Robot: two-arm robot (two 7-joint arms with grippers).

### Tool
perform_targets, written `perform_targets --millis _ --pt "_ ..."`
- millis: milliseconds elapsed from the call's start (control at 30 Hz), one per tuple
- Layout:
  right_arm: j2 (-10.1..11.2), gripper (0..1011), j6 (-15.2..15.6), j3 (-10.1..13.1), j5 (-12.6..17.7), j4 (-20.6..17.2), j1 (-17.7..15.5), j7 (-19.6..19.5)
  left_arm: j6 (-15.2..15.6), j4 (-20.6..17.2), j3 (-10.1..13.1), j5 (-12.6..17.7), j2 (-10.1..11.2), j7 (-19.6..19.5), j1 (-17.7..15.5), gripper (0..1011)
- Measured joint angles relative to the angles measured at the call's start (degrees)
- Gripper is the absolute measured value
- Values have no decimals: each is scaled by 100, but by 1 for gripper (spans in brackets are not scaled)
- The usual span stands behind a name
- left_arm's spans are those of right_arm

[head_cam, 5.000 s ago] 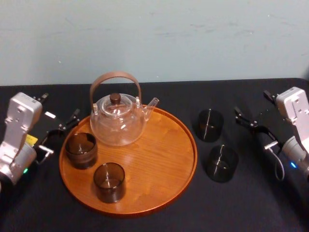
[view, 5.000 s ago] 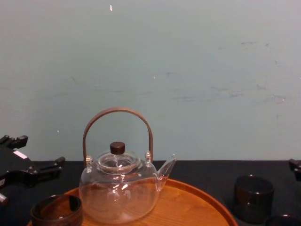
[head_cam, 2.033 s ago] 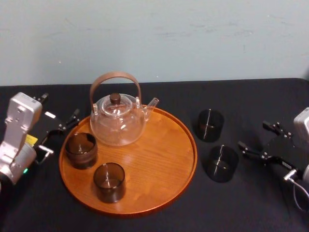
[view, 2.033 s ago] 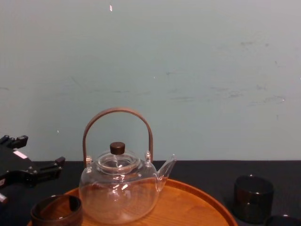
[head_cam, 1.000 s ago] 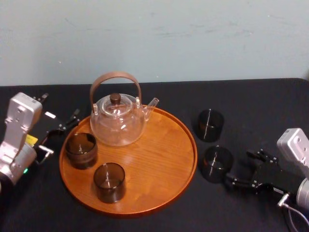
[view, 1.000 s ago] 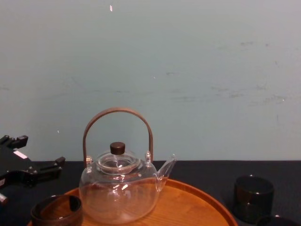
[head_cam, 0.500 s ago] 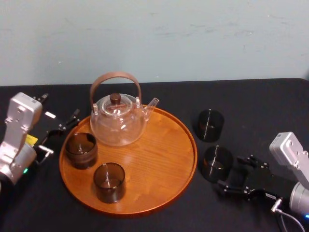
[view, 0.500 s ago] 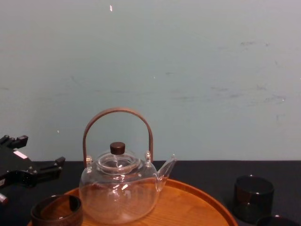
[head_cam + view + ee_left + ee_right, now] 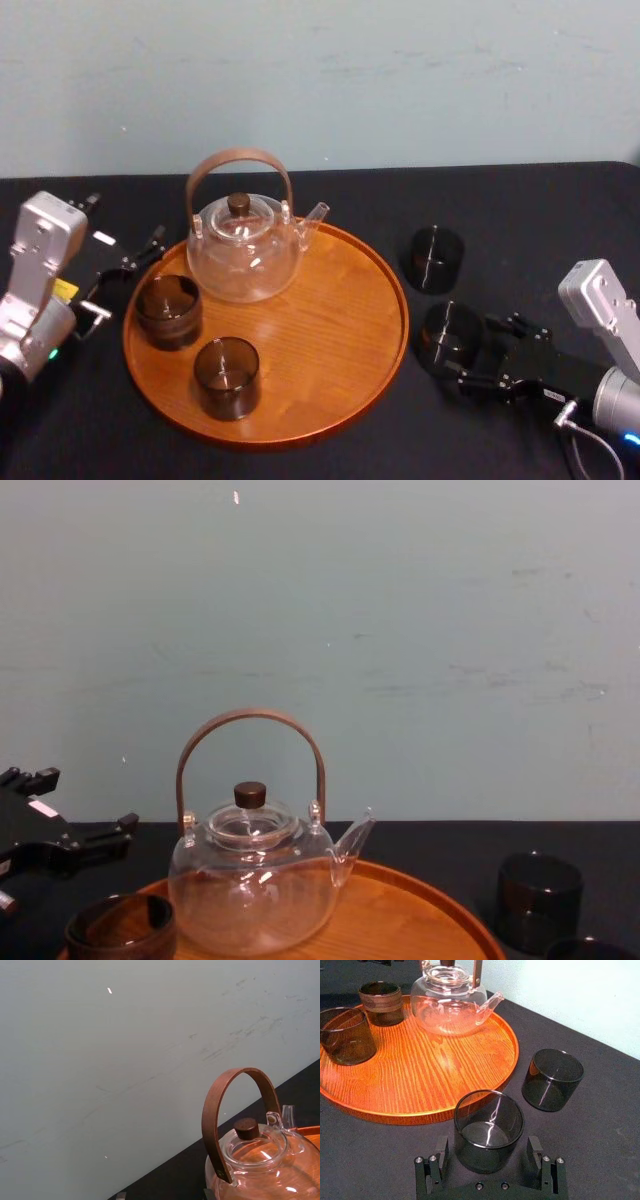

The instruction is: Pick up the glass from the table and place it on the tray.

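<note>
Right gripper [image 9: 475, 352] has slid in — spread astride one glass [image 9: 450, 338]. Four glasses [image 9: 227, 377] in all, two on the tray [image 9: 330, 330]; left gripper [image 9: 125, 217] idles, spread.

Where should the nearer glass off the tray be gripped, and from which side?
Grip the near glass across its straight wall at mid-height, coming level from its right, away from the tray. It stands upright, handleless, the other glass behind it. The right gripper has open jaws flanking it; the left gripper sits parked left of the tray.

Scuffed pale-green wall [image 9: 420, 600] behind black tabletop [image 9: 530, 200]
</note>
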Motion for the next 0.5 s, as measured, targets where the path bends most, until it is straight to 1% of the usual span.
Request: perform_targets --millis 233,500 --pt "-112 1002 54 9 45 104 118 48 0 0 0 0 0 0 0 1001" --pt "-193 1002 101 -80 49 254 292 121 0 0 0 0 0 0 0 1001"
